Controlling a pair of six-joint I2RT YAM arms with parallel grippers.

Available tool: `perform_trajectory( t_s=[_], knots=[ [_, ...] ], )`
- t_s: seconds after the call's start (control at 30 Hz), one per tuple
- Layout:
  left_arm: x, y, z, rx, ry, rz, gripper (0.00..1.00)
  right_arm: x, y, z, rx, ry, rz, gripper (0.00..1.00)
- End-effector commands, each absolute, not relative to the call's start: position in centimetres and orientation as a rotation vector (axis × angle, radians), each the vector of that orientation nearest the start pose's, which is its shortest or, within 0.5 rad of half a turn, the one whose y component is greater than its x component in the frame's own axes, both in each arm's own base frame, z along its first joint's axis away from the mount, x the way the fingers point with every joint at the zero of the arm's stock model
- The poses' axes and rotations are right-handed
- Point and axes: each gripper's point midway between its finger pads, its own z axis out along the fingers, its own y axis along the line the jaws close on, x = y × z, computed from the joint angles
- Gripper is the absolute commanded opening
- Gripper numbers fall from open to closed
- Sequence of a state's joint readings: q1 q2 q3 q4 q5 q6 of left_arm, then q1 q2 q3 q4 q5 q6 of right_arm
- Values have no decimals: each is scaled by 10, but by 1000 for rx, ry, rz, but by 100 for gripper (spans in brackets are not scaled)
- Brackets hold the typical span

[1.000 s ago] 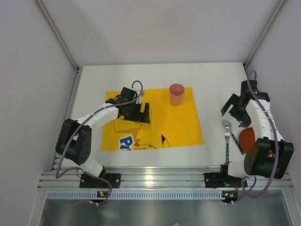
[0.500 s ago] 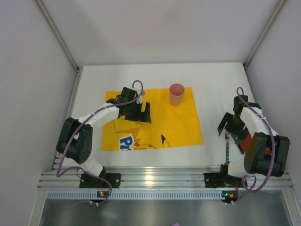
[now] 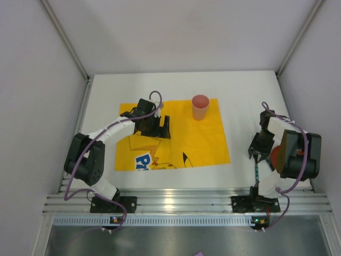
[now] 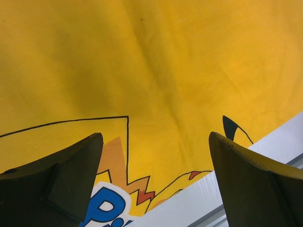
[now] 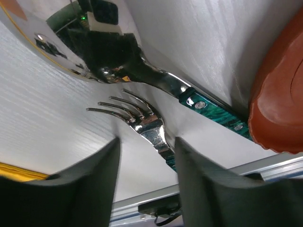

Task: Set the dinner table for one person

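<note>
**Dinner table** (image 3: 240, 90): white rectangular top, with an aluminium rail (image 3: 181, 202) along its 6 o'clock edge in the top view.

**Mat** (image 3: 197, 138): yellow cloth with a cartoon print, lying flat on the table, left of centre.

**Cup** (image 3: 200, 106): pink, upright, on the mat's 1 o'clock corner.

**Plate** (image 3: 277, 156): red-orange, at the table's 4 o'clock area, largely covered by the right arm.

**Fork** (image 5: 142, 120): steel tines, green patterned handle, flat on the bare table just at 9 o'clock of the plate, with the handle running toward 6 o'clock.

**Spoon** (image 5: 61, 42): steel bowl, matching green handle, lying alongside the fork between it and the plate.

**Left gripper** (image 3: 159, 129): over the mat's 10 o'clock part, fingers spread wide, nothing between them. The wrist view shows mostly yellow cloth below.

**Right gripper** (image 3: 257, 146): low over the cutlery, fingers (image 5: 94, 189) parted and straddling the fork's neck. A sliver of table seems to show on either side of the neck, so no pinch is evident.
</note>
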State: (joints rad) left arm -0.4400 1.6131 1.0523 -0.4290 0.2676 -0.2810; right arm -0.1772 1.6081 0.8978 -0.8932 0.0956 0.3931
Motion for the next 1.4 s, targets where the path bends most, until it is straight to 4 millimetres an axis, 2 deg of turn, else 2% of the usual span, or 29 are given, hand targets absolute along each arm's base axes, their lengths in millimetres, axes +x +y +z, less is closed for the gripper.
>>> perform_trajectory(
  t_s=[0.0, 0.1, 0.17, 0.2, 0.3, 0.37, 0.47, 0.5, 0.57, 0.6, 0.63, 0.67, 0.77, 0.8, 0.97, 1.0, 1.07, 1.1, 1.13, 1.33, 1.37],
  knots=[
    [315, -211, 83, 304, 2569, -606, 99, 209, -48, 3, 881, 3024, -221, 39],
    [316, -212, 82, 296, 2570, -607, 99, 209, -48, -2, 876, 3048, -213, 21],
    [317, -212, 83, 293, 2565, -607, 99, 210, -46, -3, 870, 3053, -207, 16],
    [318, -212, 83, 293, 2564, -606, 99, 213, -46, -3, 864, 3047, -193, 10],
    [320, -213, 85, 296, 2559, -608, 99, 221, -43, -2, 855, 3034, -155, 1],
    [322, -215, 87, 298, 2556, -615, 99, 229, -40, 2, 836, 3020, -137, 0],
    [325, -218, 93, 302, 2548, -628, 99, 249, -35, 21, 783, 2974, -115, 0],
    [325, -218, 94, 303, 2551, -629, 99, 266, -36, 35, 758, 2929, -117, 0],
    [329, -221, 102, 305, 2536, -637, 99, 273, -30, 57, 711, 2912, -126, 0],
    [330, -222, 105, 308, 2529, -638, 99, 290, -31, 79, 686, 2844, -127, 0],
    [332, -223, 109, 309, 2524, -641, 99, 295, -29, 91, 668, 2821, -129, 0],
    [332, -223, 112, 311, 2519, -642, 99, 303, -23, 111, 637, 2790, -128, 0],
    [334, -223, 122, 312, 2503, -646, 99, 306, -9, 143, 596, 2750, -98, 0],
    [335, -223, 125, 307, 2496, -643, 99, 312, 8, 160, 554, 2720, -42, 0],
    [333, -223, 148, 298, 2446, -664, 99, 311, 79, 201, 419, 2695, 184, 0],
    [331, -225, 154, 309, 2429, -685, 99, 313, 96, 214, 419, 2673, 272, 0],
    [325, -236, 173, 359, 2361, -788, 99, 315, 127, 234, 387, 2643, 392, 0],
    [323, -241, 178, 385, 2333, -831, 98, 318, 136, 236, 380, 2646, 422, 0],
    [318, -252, 196, 437, 2261, -926, 97, 320, 153, 247, 361, 2634, 483, 0],
    [307, -290, 237, 591, 2097, -1117, 97, 319, 201, 277, 288, 2604, 644, 0],
    [304, -298, 238, 622, 2085, -1163, 96, 317, 208, 281, 282, 2596, 665, 0]
  ],
)
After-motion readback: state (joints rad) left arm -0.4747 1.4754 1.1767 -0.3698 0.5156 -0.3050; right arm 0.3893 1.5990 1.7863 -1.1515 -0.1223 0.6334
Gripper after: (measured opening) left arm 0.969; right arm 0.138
